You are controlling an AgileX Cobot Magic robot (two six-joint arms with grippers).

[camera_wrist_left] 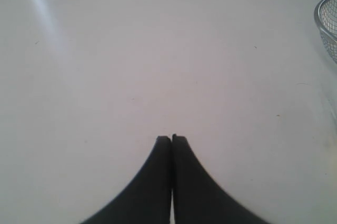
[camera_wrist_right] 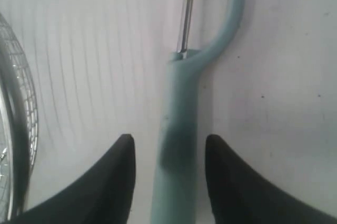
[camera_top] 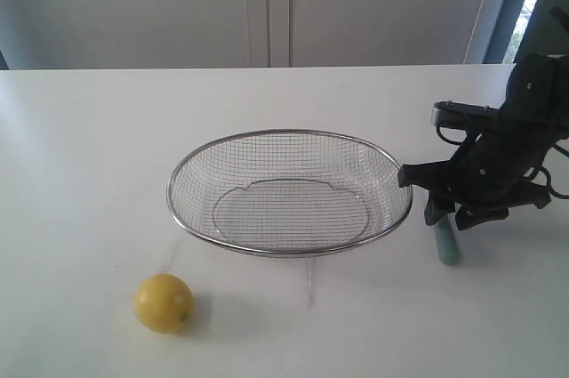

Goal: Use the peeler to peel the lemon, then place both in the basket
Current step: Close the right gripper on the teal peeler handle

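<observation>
The yellow lemon (camera_top: 164,302) lies on the white table near the front left, in front of the wire mesh basket (camera_top: 290,192). The teal peeler (camera_top: 444,242) lies flat on the table just right of the basket, its handle (camera_wrist_right: 176,145) between the two fingers of my right gripper (camera_wrist_right: 168,140). That gripper (camera_top: 449,216) is open, with a gap on each side of the handle. The peeler's blade and curved head (camera_wrist_right: 231,2) point away from the wrist. My left gripper (camera_wrist_left: 171,138) is shut on nothing over bare table; the exterior view does not show it.
The basket's rim (camera_wrist_left: 322,26) shows at the edge of the left wrist view and also in the right wrist view (camera_wrist_right: 13,129), close beside the right gripper. White cabinet doors (camera_top: 267,4) stand behind the table.
</observation>
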